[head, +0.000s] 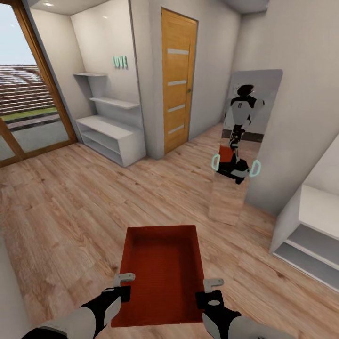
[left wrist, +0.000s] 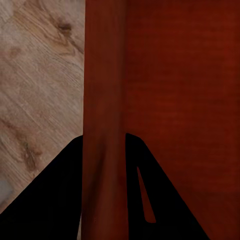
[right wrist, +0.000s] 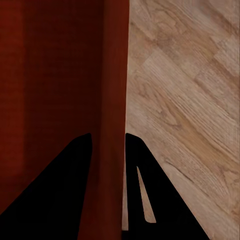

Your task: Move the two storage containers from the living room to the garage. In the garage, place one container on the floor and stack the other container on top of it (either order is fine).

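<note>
One orange-red storage container (head: 162,273) hangs level in front of me above the light wood-plank floor (head: 66,202) of the living room. My left gripper (head: 123,282) is shut on its left long wall and my right gripper (head: 213,285) is shut on its right long wall. In the left wrist view the thin red wall (left wrist: 102,90) runs between the dark fingers of the left gripper (left wrist: 103,137), with the bin's inside beside it. The right wrist view has the right gripper (right wrist: 107,137) pinching the opposite wall (right wrist: 114,75), plank floor beyond. The bin is empty.
A tall mirror (head: 245,141) leans on the right wall and reflects me with the bin. An orange wooden door (head: 178,80) stands shut ahead. White shelving (head: 110,136) sits at the back left, another white unit (head: 310,235) at the right, and glass doors (head: 23,94) at the far left.
</note>
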You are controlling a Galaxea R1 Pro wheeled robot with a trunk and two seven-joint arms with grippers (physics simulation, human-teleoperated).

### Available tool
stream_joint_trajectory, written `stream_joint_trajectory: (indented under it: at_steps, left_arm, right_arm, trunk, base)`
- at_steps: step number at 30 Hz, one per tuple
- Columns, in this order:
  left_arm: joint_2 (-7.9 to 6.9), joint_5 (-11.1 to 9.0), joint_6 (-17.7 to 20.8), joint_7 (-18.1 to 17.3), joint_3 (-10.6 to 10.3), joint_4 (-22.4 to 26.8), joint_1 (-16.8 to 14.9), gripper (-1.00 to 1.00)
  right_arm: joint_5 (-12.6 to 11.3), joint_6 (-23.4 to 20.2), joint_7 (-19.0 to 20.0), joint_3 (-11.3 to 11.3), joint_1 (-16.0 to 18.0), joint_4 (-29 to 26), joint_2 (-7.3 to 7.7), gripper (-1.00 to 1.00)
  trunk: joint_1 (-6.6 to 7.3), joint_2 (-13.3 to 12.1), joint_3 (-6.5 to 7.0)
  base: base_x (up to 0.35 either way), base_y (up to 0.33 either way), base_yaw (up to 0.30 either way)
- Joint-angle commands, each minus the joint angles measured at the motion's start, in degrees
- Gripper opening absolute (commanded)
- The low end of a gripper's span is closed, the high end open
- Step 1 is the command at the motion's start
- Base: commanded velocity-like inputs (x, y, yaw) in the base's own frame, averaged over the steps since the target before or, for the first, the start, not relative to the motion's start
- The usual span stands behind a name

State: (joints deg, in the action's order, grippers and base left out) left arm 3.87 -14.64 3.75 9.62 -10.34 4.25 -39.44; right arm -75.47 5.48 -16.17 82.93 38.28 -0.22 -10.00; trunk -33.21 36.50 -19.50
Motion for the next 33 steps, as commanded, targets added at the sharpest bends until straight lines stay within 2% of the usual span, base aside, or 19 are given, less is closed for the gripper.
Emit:
stream_joint_trajectory:
  at_steps: [1, 18, 33]
  left_arm:
    - [-0.65, -2.06, 0.47, 0.76, 4.10, 0.04, -0.02, -1.00]
    - [-0.63, -2.06, 0.47, 0.76, 4.12, 0.05, -0.02, -1.00]
    - [-0.64, -2.07, 0.47, 0.76, 4.10, 0.04, -0.02, -1.00]
  right_arm:
    - [0.41, 1.29, -0.80, -0.67, 0.01, -0.04, 0.06, -1.00]
    - [0.41, 1.29, -0.79, -0.67, 0.01, -0.04, 0.06, -1.00]
    - [0.41, 1.29, -0.82, -0.67, 0.04, -0.04, 0.06, -1.00]
  trunk:
    - [-0.05, 0.06, -0.08]
    - [-0.05, 0.06, -0.08]
    - [-0.05, 0.06, -0.08]
  base:
    - [0.323, 0.000, 0.003]
    - [0.323, 0.000, 0.004]
    - [0.323, 0.000, 0.232]
